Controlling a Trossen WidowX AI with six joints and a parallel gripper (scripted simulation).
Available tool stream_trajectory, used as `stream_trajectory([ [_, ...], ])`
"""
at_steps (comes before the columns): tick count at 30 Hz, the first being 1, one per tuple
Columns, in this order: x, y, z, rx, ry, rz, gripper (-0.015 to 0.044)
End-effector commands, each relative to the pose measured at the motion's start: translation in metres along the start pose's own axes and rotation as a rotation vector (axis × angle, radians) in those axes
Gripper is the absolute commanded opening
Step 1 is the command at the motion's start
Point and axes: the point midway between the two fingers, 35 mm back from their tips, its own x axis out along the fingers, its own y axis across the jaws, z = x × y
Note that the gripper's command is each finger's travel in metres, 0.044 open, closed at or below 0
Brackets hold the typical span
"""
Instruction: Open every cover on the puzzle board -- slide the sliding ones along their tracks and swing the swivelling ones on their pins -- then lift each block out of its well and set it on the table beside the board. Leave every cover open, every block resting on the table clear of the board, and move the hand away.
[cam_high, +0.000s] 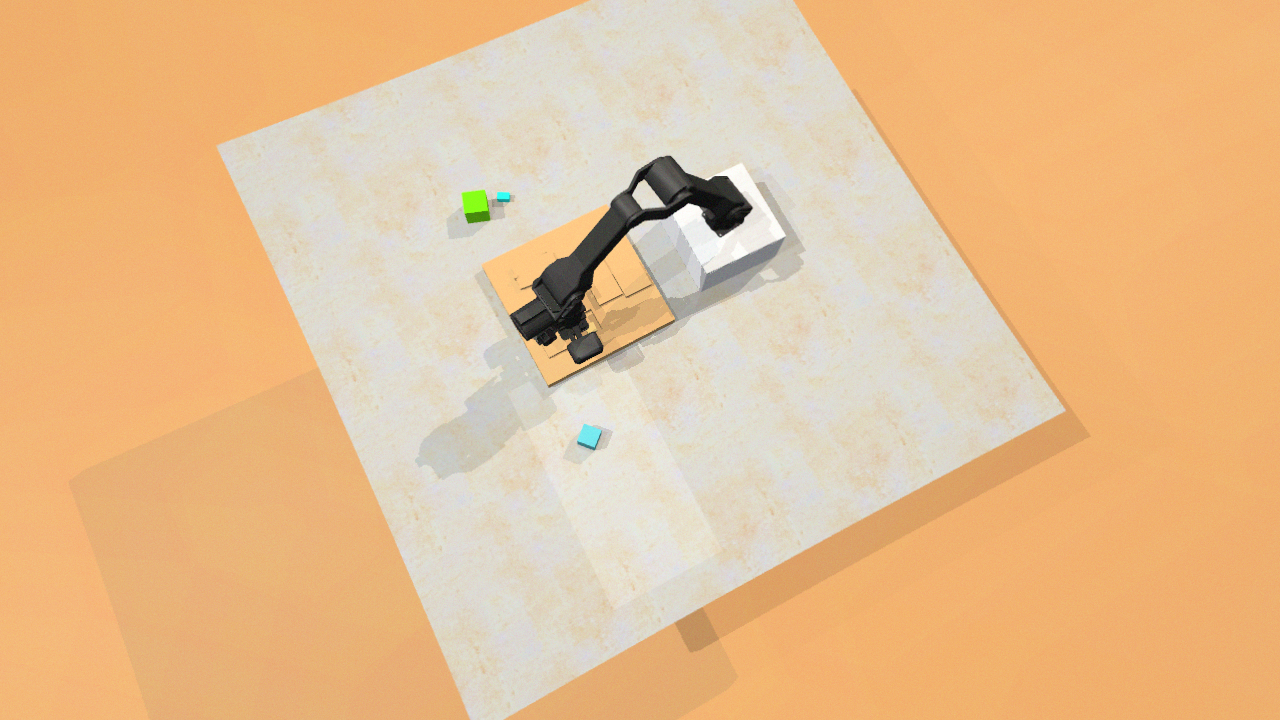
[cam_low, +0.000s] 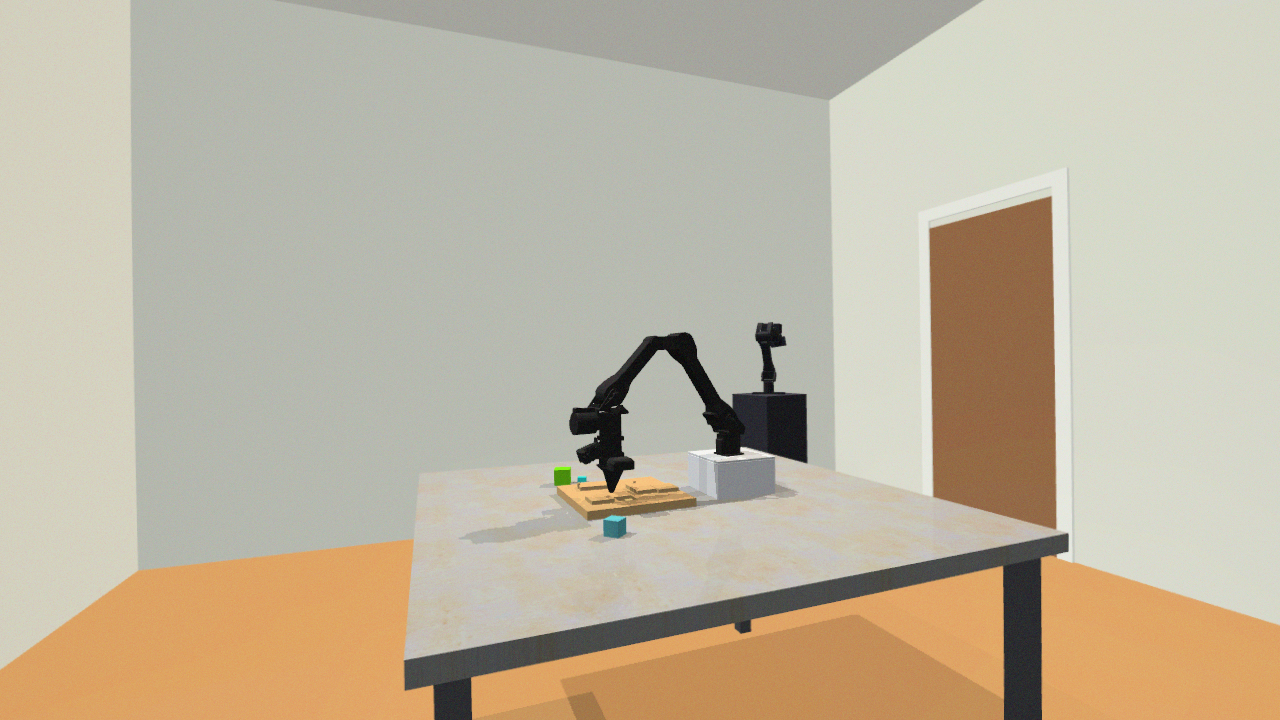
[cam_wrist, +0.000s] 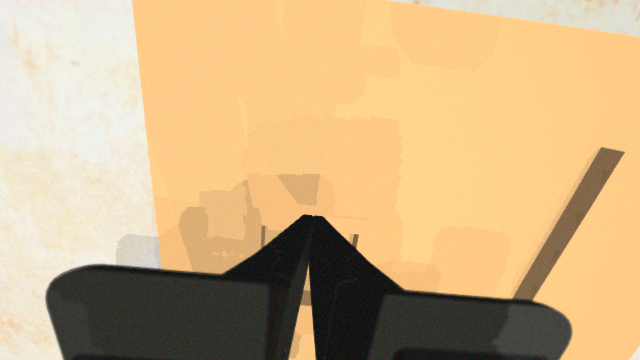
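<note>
The light wood puzzle board (cam_high: 501, 274) (cam_low: 666, 503) (cam_wrist: 200, 100) lies before the arm's base. Same-coloured raised covers (cam_low: 653, 487) are on it; the arm and shadows make their exact positions hard to tell. My gripper (cam_low: 612, 489) (cam_wrist: 311, 225) is shut and empty, pointing down low over the near part of the board, by a cover. Whether the tips touch it is unclear. A green block (cam_high: 475, 205) (cam_low: 562, 476) and a small cyan block (cam_high: 503, 197) (cam_low: 581, 479) rest on the table beyond the board. A larger cyan block (cam_high: 588, 437) (cam_low: 614, 526) rests on the near side. All three are clear of the board.
The white base box (cam_high: 744, 266) (cam_low: 748, 479) stands close to the board's right side. The arm arches over the board from it. A second small arm (cam_low: 768, 358) stands on a dark pedestal (cam_low: 780, 429) beyond the table.
</note>
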Motion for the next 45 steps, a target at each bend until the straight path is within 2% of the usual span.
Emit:
stream_trajectory([
  [1,-0.006,0.000,0.001,-0.004,0.000,-0.002,0.0000],
  [23,-0.028,-0.002,0.001,-0.030,0.001,0.000,0.0000],
  [45,-0.047,-0.069,-0.102,-1.016,0.008,-0.002,0.0000],
])
